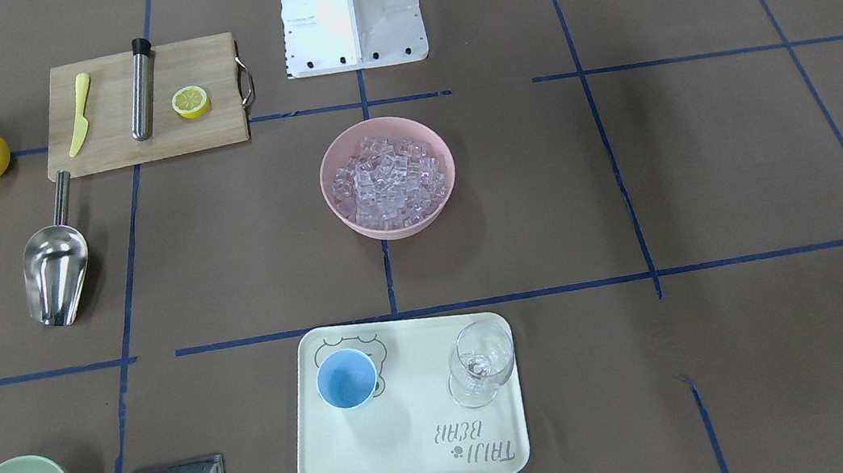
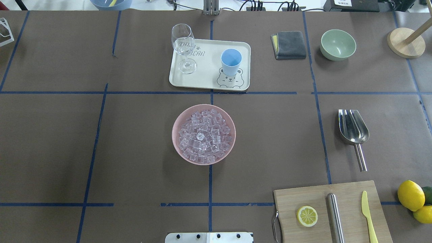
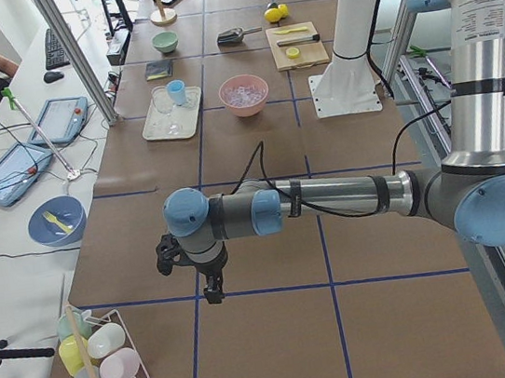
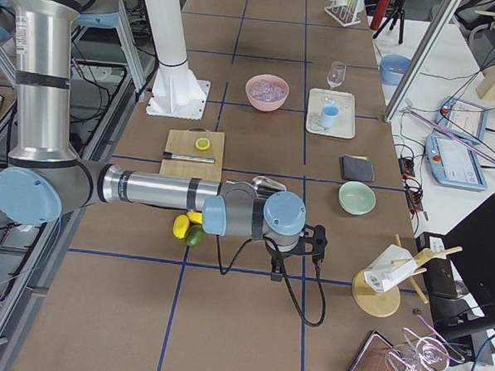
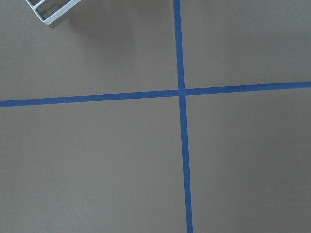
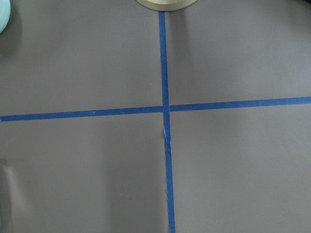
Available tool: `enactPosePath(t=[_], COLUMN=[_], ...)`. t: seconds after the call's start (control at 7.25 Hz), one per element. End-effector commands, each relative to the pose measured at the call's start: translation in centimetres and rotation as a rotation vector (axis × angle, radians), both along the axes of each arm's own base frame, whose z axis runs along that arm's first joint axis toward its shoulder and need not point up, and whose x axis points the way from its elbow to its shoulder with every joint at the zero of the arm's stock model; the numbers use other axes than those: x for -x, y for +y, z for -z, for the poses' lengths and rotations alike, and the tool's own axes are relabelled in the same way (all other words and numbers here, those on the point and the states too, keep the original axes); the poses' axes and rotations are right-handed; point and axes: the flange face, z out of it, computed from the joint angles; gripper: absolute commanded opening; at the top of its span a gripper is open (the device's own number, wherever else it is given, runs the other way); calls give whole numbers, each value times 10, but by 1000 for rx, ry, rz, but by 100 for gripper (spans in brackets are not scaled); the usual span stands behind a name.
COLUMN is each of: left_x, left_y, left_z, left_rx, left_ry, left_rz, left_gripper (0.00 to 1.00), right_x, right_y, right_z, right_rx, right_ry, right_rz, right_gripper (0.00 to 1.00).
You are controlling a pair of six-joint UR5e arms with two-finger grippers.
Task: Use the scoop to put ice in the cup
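The ice [image 2: 203, 135] is a heap of small clear cubes in a pink bowl [image 2: 173, 135] at the table's middle; it also shows in the front view [image 1: 387, 180]. The light-blue cup [image 2: 231, 61] stands upright and empty on a cream tray [image 2: 206, 76], and shows in the front view [image 1: 347, 379]. The steel scoop [image 2: 352, 126] lies flat on the table on the robot's right, handle toward the robot. My left gripper [image 3: 189, 275] and right gripper [image 4: 298, 256] hang over bare table far from these, seen only in the side views. Both are open.
A wine glass [image 2: 184, 47] stands on the tray beside the cup. A cutting board [image 2: 330, 209] holds a lemon half, a steel tube and a yellow knife. Lemons [image 2: 410, 195], a green bowl [image 2: 338, 44], a grey cloth [image 2: 288, 45] and a wooden stand [image 2: 405, 42] lie on the right.
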Motion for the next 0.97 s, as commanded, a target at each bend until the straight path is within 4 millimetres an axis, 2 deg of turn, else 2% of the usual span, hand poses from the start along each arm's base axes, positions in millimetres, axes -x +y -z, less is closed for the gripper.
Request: enactPosePath(t=[0.0,0.14,0.28,0.41,0.55,0.69,0.83], left_x=[0,-1,-1,-4,-9,-42,-73], left_y=[-1,-2,-6,-12,-18,-32,-45], left_z=[5,10,27,57,68,91,115], left_rx=[-10,-22,-65,-162,-245,-376,-453], left_ry=[1,8,9,11,39,59,74], left_rz=[0,0,-2,-5,-12,-73,-128], left_gripper=[100,100,100,100,100,100,100], right_x=[0,1,1,4,12,21,32], right_y=[-1,-1,-3,-8,-13,-18,-35], right_z=[1,0,4,11,16,20,42], right_rx=[-3,2,0,-14,-24,-36,-79], right_ry=[4,-1,-4,-7,-7,-2,-2], right_rz=[1,-1,-7,-3,15,33,54], right_gripper=[100,100,100,100,100,100,100])
